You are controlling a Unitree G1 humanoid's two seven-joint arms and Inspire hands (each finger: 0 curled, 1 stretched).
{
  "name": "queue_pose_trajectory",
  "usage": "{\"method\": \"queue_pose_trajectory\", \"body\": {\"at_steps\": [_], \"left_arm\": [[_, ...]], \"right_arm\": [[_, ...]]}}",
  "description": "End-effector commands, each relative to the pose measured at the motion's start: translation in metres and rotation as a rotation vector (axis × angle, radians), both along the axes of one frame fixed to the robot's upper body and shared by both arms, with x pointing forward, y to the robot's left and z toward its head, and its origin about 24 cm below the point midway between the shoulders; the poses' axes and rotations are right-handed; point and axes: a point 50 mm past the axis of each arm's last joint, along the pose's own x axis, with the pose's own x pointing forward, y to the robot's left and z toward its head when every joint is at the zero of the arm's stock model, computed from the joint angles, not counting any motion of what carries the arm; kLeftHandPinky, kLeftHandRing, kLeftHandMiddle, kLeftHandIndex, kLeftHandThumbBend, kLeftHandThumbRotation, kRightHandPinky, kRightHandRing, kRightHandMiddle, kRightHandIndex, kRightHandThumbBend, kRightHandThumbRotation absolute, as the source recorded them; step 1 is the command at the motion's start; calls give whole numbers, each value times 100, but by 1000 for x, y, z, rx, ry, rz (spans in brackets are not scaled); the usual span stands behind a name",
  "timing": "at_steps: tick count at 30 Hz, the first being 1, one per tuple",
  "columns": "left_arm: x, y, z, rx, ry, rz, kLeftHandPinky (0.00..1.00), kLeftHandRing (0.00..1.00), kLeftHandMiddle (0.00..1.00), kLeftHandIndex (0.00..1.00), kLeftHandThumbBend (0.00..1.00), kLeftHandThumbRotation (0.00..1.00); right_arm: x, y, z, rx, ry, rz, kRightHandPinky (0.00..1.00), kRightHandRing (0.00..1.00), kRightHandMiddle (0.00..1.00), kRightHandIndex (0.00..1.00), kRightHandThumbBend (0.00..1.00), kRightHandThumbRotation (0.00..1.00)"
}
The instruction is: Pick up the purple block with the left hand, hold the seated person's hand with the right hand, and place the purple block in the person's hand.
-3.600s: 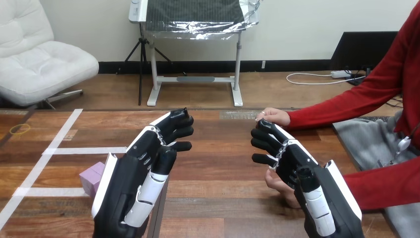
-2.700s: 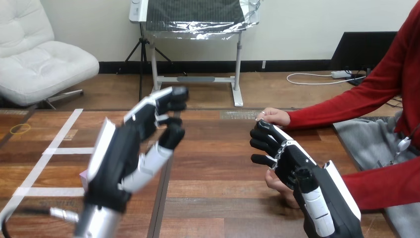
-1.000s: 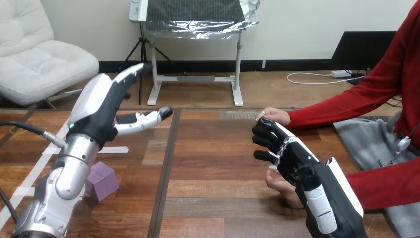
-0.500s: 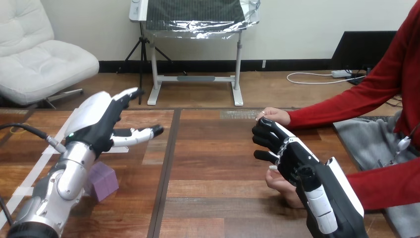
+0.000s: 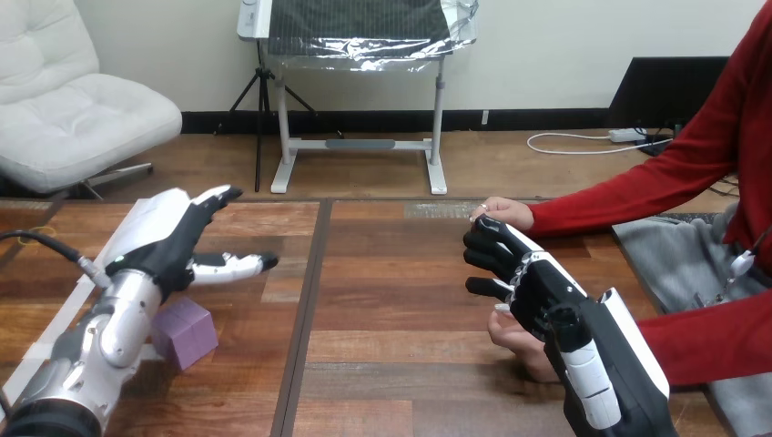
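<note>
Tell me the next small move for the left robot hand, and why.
Probably draw the left robot hand back and down onto the small purple cube block: the hand hovers open, beyond and above the block, which sits untouched on the brown wooden table.

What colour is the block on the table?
The block is purple, seen best in the head view.

Table (image 5: 401,364): brown wooden planks.
Seam (image 5: 308,300): dark line running near to far, left of the table's middle.
Tape (image 5: 53,320): white strips on the table's left part.
</note>
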Motion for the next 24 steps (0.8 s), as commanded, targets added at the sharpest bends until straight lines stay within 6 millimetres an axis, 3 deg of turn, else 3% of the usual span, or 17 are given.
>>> {"method": "queue_pose_trajectory", "body": {"at_steps": [1, 24], "left_arm": [[18, 6, 27, 40, -72, 30, 76, 86, 89, 89, 76, 43], [9, 20, 9, 94, 18, 109, 77, 86, 90, 90, 79, 39]], "right_arm": [[13, 0, 22, 0, -116, 13, 83, 89, 89, 90, 78, 100], [13, -1, 22, -3, -119, 13, 82, 89, 89, 89, 78, 100]]}}
